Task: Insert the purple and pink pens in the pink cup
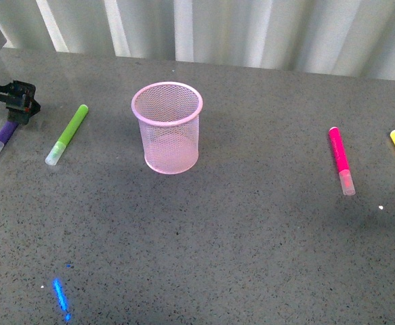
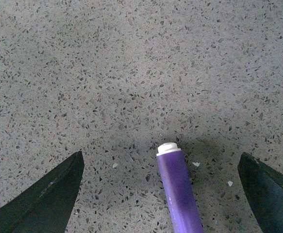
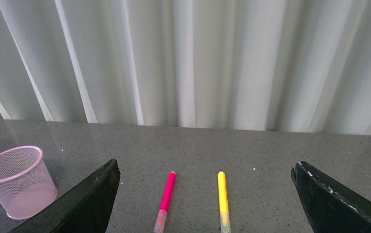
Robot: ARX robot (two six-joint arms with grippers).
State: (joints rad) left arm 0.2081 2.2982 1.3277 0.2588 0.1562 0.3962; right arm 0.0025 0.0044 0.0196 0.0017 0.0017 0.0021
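Step in hand: by my reading, picking up the dark purple pen (image 1: 3, 137) with the clear cap. It lies flat at the far left of the grey speckled stone worktop (image 1: 251, 237), and the lime-green marker (image 1: 67, 134) lies between it and the light pink wire-mesh cup (image 1: 167, 128).
Left claw (image 2: 158, 162): jaws spread wide, one to each side of the purple barrel, holding nothing.
Doing it well: shift until the barrel sits midway between the jaws, lower, then close across the barrel rather than the cap.
Right claw (image 3: 205, 167): agape and empty, raised, facing the magenta-pink pen (image 3: 165, 199) and the yellow marker (image 3: 223, 199).
Pink pen: flat on the worktop, well to the cup's right.
Hidden: in the front view the left claw covers the purple pen's far end, and the left wrist view cuts the barrel off. I cannot tell whether the fingertips touch the worktop. The right arm is absent from the front view.
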